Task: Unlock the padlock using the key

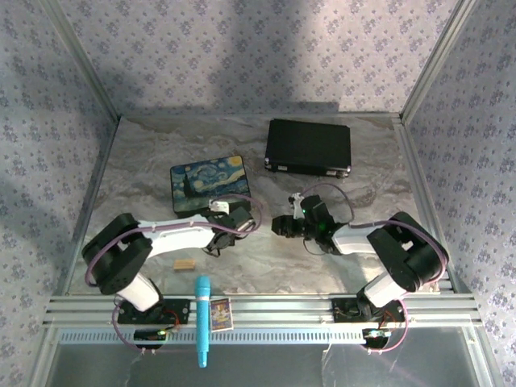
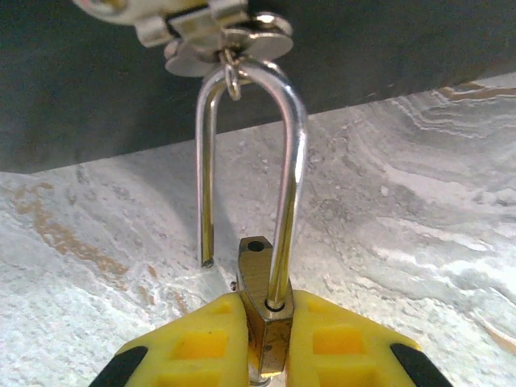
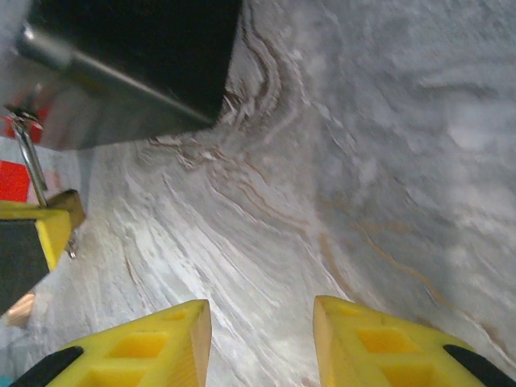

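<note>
At the near side of the starry-night painted box (image 1: 210, 184), which lies left of the middle of the grey-white marbled desk (image 1: 355, 258), the tiny brass-gold padlock (image 2: 256, 278) is hooked by its silver metal shackle (image 2: 292, 145) through the box's silver clasp (image 2: 226, 36). One leg of the shackle sits in the brass body. The other leg ends free, just beside and clear of the body, which is turned aside so that its empty hole shows on top.

The left gripper (image 2: 264, 314) is clenched on the padlock, with a yellow finger (image 2: 201, 347) pressed against each side of the brass body. The right gripper (image 3: 260, 316) is released: its two yellow fingers (image 3: 379, 343) stand apart with bare desk between them. It hangs just to the right of the left gripper, near the middle of the desk, and points towards it.

A flat black rectangular case (image 1: 309, 147) lies near the far edge, right of the middle and well apart from the box. A small tan wooden block (image 1: 185, 264) lies by the near edge, left of the middle. A teal marker pen (image 1: 201, 318) lies across the metal rail at that edge.
</note>
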Available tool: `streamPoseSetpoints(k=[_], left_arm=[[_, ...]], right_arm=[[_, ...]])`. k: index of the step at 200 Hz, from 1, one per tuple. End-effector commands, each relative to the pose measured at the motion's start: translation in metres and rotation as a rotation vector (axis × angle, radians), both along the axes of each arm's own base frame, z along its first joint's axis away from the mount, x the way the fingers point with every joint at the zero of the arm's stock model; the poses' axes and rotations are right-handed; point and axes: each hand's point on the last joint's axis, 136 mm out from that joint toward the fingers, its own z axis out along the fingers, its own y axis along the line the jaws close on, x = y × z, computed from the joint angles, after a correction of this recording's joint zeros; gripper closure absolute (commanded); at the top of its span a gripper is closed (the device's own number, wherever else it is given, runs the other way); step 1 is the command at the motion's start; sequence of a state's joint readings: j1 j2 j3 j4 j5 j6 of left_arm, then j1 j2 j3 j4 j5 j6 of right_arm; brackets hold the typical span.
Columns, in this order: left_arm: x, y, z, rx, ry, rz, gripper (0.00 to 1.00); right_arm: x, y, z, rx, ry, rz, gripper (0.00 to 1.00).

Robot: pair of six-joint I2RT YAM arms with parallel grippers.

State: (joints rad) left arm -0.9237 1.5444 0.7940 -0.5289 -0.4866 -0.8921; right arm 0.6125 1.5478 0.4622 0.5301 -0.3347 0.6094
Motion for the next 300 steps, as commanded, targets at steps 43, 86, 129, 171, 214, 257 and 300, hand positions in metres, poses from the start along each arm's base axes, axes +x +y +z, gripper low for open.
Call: streamPoseSetpoints(k=[43,86,129,171,214,257,300], left_arm=[[-0.039,-0.036,-0.016,-0.486,0.304,-0.115,0.92],[-0.046,-0.031,-0.015,-0.485,0.370,-0.172,0.89],[-0.052,-0.051,-0.011,-0.563,0.421,-0.325,0.94],[-0.047,-0.043,-0.011,-0.498,0.420,-0.297,0.89],[-0.045,-0.027,-0.018,-0.431,0.418,-0.238,0.80],[-0.042,-0.025,-0.022,-0.415,0.410,-0.221,0.66],[-0.033,-0.013,-0.009,-0.366,0.329,-0.172,0.51]], right_arm=[[0.016,0.016,0.019,0.023,-0.038,0.052,0.61],[0.018,0.020,0.018,0.039,-0.033,0.057,0.61],[0.030,0.022,0.030,0.057,-0.060,0.059,0.62],[0.038,0.023,0.039,0.053,-0.087,0.064,0.62],[0.045,0.019,0.047,0.059,-0.098,0.063,0.61],[0.044,0.017,0.047,0.063,-0.095,0.058,0.61],[0.042,0.017,0.044,0.062,-0.086,0.057,0.61]])
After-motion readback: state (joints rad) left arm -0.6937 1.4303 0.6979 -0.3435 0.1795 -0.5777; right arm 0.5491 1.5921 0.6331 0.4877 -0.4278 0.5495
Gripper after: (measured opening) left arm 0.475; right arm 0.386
